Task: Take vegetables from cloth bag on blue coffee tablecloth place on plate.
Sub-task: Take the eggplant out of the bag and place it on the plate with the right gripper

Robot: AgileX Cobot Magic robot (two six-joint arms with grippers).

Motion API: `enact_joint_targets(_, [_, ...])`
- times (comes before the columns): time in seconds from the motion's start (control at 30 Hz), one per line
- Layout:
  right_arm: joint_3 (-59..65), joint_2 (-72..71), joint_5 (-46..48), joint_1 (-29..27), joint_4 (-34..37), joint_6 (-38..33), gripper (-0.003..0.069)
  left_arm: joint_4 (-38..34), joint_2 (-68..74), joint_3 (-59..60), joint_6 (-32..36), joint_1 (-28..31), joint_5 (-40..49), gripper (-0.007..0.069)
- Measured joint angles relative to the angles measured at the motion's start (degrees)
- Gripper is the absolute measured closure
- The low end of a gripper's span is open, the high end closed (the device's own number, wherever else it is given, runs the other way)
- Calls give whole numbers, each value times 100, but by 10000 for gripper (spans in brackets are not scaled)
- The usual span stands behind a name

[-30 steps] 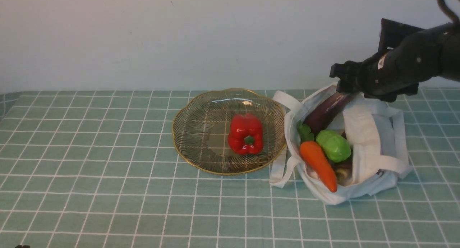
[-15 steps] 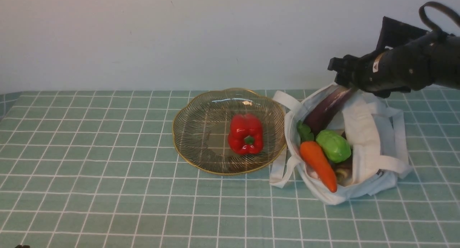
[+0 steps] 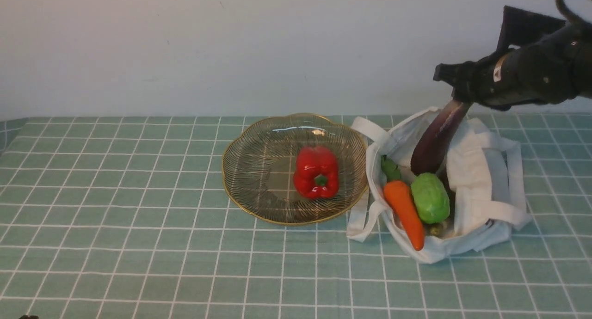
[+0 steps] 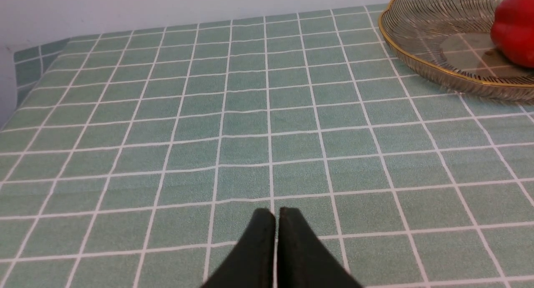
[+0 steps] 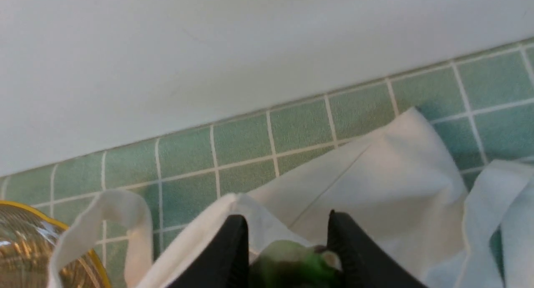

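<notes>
**Eggplant held at the mouth of the bag**

Nearest the robot, the left gripper (image 4: 276, 211) hangs low over the checked tablecloth (image 3: 138, 245), its two black fingers pressed together with nothing between them.

Farther out, on the robot's right, the white cloth bag (image 3: 471, 171) lies on the tablecloth with its mouth gaping and its strap handles spread around it. An orange carrot (image 3: 404, 210) lies in the opening, its pointed tip toward the robot. A lumpy light green vegetable (image 3: 430, 198) lies right beside the carrot, touching it.

Just beside the bag, on the robot's left of it, stands the gold-rimmed glass plate (image 3: 252, 185). A glossy red bell pepper (image 3: 317, 172) is the only thing on it.

At the far side of the bag, the dark purple eggplant (image 3: 437, 138) hangs steeply tilted. Its lower end is inside the bag's mouth, just above the green vegetable. The right gripper (image 3: 455, 95) clamps the eggplant's upper end, and the right wrist view shows the green stem between the two fingers (image 5: 233, 246).

Behind everything is a plain pale wall (image 3: 231, 46).
</notes>
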Motion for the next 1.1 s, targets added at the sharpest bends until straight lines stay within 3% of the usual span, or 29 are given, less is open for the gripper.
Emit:
enact_joint_targets(0.27, [-212, -1094, -491, 93, 121, -64, 433, 0, 0, 0, 0, 0, 0, 629])
enact_joint_targets(0.5, [-208, -881, -612, 940, 585, -282, 433, 0, 0, 0, 0, 0, 0, 629])
enact_joint_targets(0.63, [-208, -320, -1217, 1562, 514, -391, 433, 0, 0, 0, 0, 0, 0, 629])
enact_joint_targets(0.87, [-196, 511, -2703, 1783, 422, -221, 433, 0, 0, 0, 0, 0, 0, 629])
enact_joint_targets(0.97, [-196, 750, -3019, 1783, 386, -170, 407, 0, 0, 0, 0, 0, 0, 629])
enact_joint_targets(1.1, [-192, 982, -3072, 1783, 381, -153, 260, 0, 0, 0, 0, 0, 0, 629])
